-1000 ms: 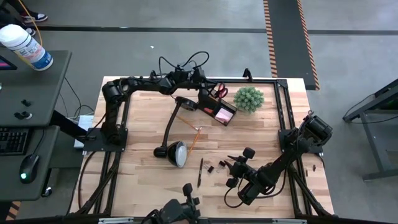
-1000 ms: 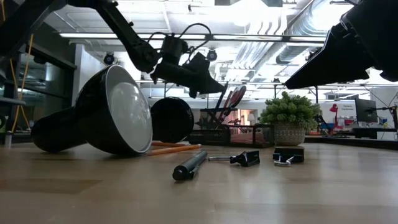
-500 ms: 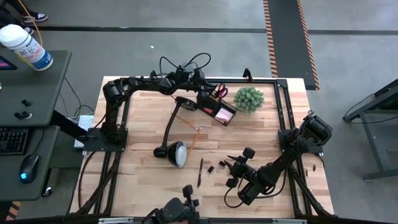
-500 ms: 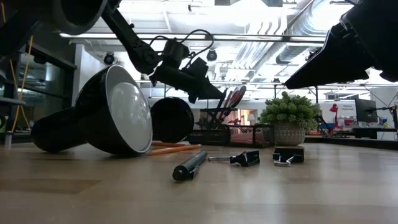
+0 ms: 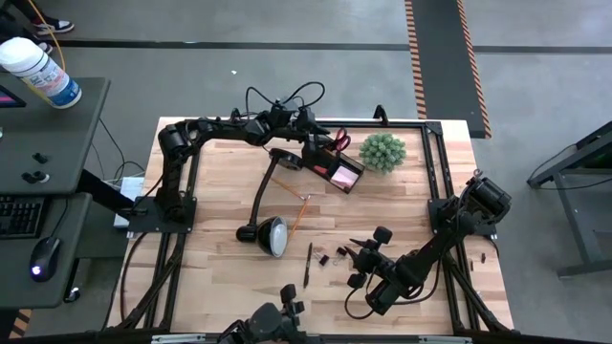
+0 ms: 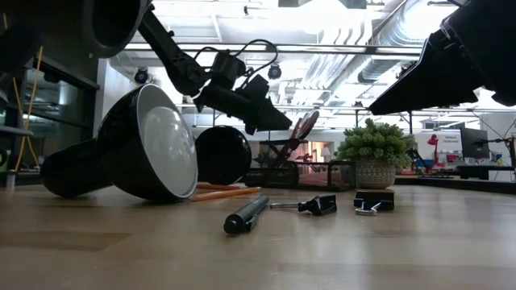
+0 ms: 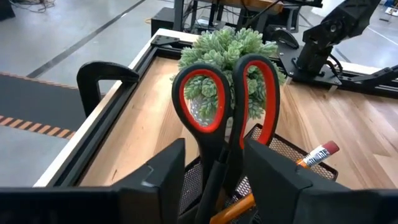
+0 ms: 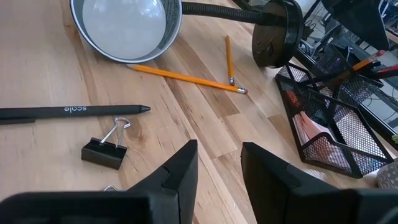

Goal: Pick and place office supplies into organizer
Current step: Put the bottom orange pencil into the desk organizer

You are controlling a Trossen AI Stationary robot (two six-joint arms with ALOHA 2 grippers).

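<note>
Red-and-black-handled scissors (image 7: 227, 106) stand upright, handles up, in the cup section of the dark mesh desk organizer (image 5: 335, 164), beside a yellow-orange pencil with a pink eraser (image 7: 314, 155). The left gripper (image 7: 214, 171) hovers at the organizer, its jaws spread on either side of the scissors without pinching them. Well away from the organizer on the wooden table (image 5: 220, 191), the right gripper (image 8: 217, 165) hangs with jaws spread above a black binder clip (image 8: 104, 151), a black pen (image 8: 68, 112) and two loose pencils (image 8: 186, 77).

Black pen (image 8: 74, 111) – white word on barrel, reads roughly "scale"; nothing else legible.
</note>
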